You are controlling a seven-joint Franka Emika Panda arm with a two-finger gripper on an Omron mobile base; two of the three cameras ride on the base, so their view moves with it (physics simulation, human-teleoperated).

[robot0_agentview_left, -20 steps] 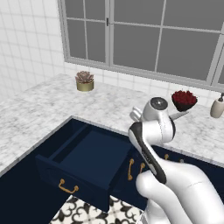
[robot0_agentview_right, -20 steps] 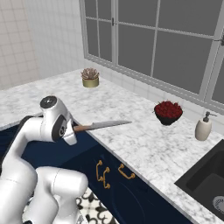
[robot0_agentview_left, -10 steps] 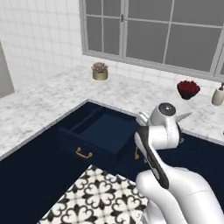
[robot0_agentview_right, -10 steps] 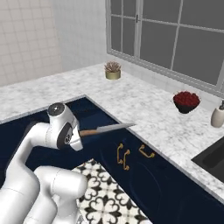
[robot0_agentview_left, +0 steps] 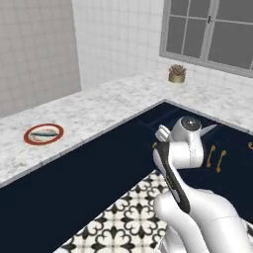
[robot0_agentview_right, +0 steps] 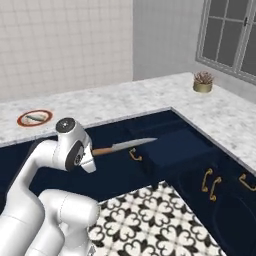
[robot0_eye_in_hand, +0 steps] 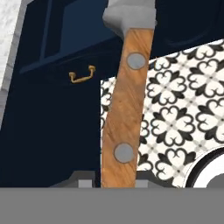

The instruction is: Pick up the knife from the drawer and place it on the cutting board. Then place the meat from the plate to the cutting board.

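Observation:
My gripper is shut on the wooden handle of the knife, whose blade points away from the hand. Seen from the right base, the knife sticks out level from the hand, over the floor in front of the open navy drawer. Its blade tip peeks past the hand in the left base view. The red-rimmed plate with the meat lies on the counter far to the left, and the plate shows from the right base too. The cutting board is out of view.
An L-shaped marble counter runs over navy cabinets with brass handles. A small potted plant stands by the window. The drawer's brass handle shows beside the patterned tile floor.
The whole view has swung left as the base moved. The drawer now lies to the right, and the plate has come into view. The knife stays in the gripper.

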